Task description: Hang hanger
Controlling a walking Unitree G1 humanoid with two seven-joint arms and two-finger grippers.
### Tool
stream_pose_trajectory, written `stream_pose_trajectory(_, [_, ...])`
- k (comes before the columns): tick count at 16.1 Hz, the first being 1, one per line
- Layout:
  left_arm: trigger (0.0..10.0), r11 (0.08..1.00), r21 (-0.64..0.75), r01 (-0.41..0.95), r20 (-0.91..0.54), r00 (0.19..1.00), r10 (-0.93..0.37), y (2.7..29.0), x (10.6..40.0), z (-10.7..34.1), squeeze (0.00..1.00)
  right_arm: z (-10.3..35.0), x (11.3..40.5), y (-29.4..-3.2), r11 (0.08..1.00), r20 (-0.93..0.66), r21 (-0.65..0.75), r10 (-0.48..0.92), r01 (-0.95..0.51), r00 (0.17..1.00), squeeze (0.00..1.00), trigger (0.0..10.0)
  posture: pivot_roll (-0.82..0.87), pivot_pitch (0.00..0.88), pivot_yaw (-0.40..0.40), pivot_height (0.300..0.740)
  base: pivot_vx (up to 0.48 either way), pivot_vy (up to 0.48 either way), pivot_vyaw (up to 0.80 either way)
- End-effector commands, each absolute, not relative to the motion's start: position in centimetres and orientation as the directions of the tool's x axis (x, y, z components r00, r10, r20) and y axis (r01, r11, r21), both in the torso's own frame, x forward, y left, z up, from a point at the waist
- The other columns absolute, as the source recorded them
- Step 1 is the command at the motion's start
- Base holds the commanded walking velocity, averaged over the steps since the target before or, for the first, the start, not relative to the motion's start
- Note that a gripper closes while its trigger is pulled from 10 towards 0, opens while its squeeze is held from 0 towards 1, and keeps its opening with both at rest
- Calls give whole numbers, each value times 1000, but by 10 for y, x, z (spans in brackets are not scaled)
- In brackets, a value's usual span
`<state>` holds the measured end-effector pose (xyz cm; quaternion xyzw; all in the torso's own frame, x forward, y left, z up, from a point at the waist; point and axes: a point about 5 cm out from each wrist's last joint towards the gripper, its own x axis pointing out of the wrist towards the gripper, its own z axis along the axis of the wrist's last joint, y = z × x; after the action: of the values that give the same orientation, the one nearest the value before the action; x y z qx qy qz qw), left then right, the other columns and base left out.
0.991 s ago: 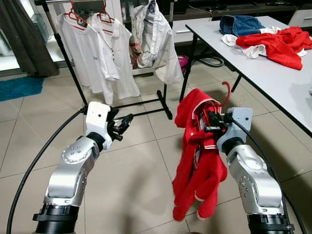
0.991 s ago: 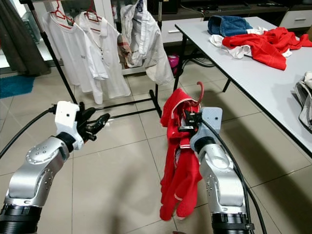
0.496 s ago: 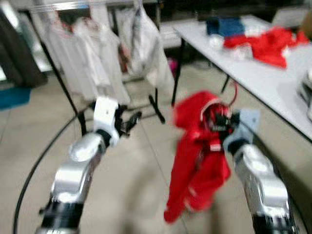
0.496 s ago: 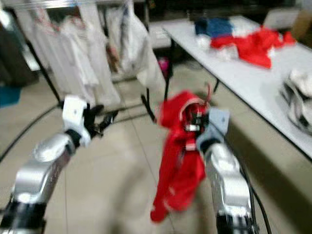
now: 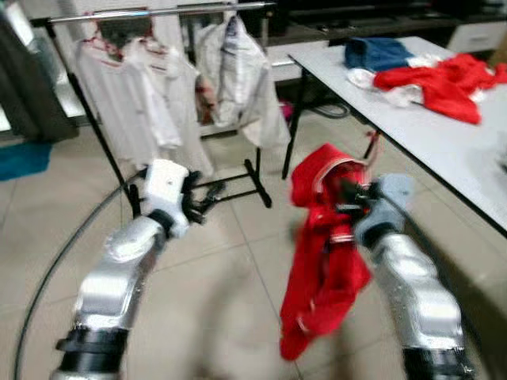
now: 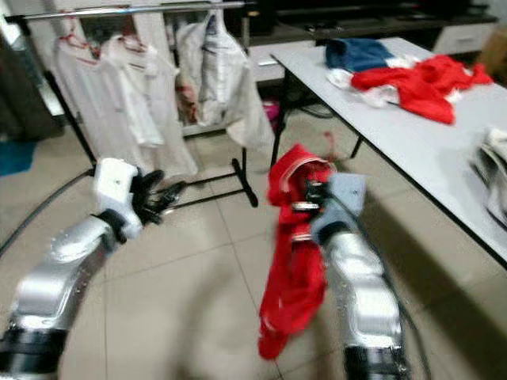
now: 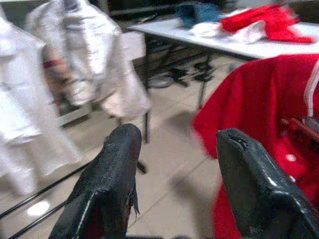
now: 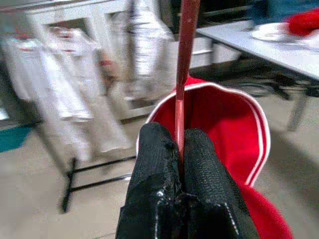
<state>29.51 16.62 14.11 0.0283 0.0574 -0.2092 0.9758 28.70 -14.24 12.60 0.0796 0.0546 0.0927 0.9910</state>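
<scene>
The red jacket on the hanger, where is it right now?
The red jacket hangs from a red hanger pinched in the right gripper, held over the tiled floor between the clothes rack and the white table.

Soft red cloth jacket on a glossy red plastic hanger; textured matt-black right tool pads.

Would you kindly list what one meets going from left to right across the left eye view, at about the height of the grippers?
left gripper → foot of the clothes rack → red hooded garment → red hanger → right gripper → table
</scene>
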Motion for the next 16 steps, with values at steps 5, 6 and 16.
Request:
stream_pose_trajectory(5, [10000,902,28,431,-104,899,-426,159,295,147,0,137,288,-147,971,-42,161,187,-178,981,0,10000,-76,0,3,740,319,0,0])
stream_pose_trajectory(6, [10000,900,30,434,-106,897,-429,159,295,146,0,137,287,-147,970,-42,165,186,-177,982,0,10000,-74,0,-1,740,322,0,0])
stream_pose_trajectory(16, [10000,905,25,425,-94,902,-421,157,300,148,0,138,292,-149,975,-43,150,175,-166,984,0,10000,-84,0,-1,740,323,0,0])
